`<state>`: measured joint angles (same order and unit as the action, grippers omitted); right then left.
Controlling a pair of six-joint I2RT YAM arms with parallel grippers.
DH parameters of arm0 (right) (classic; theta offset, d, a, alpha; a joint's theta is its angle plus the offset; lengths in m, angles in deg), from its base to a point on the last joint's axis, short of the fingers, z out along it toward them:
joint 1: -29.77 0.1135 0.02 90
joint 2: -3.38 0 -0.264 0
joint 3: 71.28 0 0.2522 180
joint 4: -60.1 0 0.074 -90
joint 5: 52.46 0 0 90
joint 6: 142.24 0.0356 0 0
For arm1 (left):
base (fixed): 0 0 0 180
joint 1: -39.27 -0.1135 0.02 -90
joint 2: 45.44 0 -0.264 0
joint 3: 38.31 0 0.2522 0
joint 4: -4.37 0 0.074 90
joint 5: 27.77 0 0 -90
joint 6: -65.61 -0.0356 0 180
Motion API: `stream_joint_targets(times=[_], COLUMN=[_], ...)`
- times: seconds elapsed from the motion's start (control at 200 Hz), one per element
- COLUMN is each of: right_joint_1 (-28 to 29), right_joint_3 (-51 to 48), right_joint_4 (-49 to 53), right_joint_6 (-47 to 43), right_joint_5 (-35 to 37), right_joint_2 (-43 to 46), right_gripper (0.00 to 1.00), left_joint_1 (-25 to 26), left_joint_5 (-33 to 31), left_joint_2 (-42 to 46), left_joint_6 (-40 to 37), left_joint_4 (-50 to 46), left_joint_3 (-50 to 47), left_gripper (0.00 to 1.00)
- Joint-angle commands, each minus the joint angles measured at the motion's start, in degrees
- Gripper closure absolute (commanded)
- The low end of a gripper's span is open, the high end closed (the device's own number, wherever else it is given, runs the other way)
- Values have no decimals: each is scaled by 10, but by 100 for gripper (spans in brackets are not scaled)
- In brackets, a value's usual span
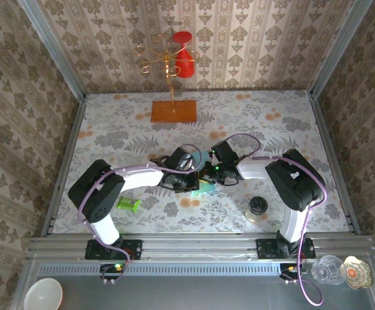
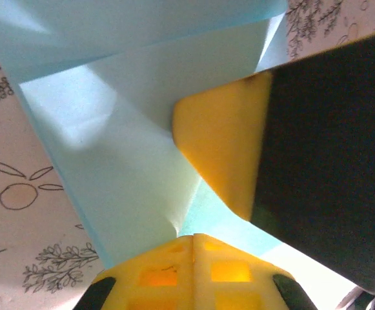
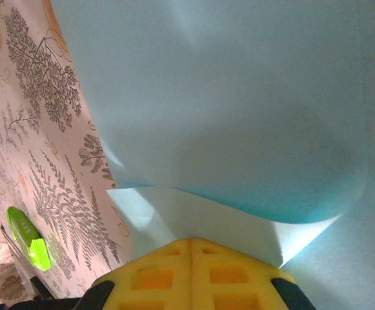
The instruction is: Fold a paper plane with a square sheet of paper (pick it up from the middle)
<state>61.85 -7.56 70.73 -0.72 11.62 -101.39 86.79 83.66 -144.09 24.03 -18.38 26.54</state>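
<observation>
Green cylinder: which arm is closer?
Left. The left arm has its elbow just beside the green cylinder; the right arm stands well off to its right.

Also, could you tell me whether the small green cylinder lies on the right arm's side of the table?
No, the green cylinder lies on the table beside the left arm, near its base.
</observation>
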Motion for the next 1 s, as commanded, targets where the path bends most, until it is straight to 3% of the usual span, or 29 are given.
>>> stream_joint_targets(times=[0.0,0.52,0.995], right_joint_1=[-2,-5,-8], right_joint_3=[-27,-31,-33], right_joint_4=[47,48,64], right_joint_6=[11,13,9], right_joint_5=[40,43,53], right_joint_2=[-41,-45,-45], right_gripper=[100,100,100], left_joint_1=[-6,-11,-6], left_joint_5=[5,13,24], left_joint_2=[-9,-19,62], left_joint_6=[10,13,20], left_joint_4=[8,4,-24], left_joint_3=[0,-28,-146], left_gripper=[100,100,100])
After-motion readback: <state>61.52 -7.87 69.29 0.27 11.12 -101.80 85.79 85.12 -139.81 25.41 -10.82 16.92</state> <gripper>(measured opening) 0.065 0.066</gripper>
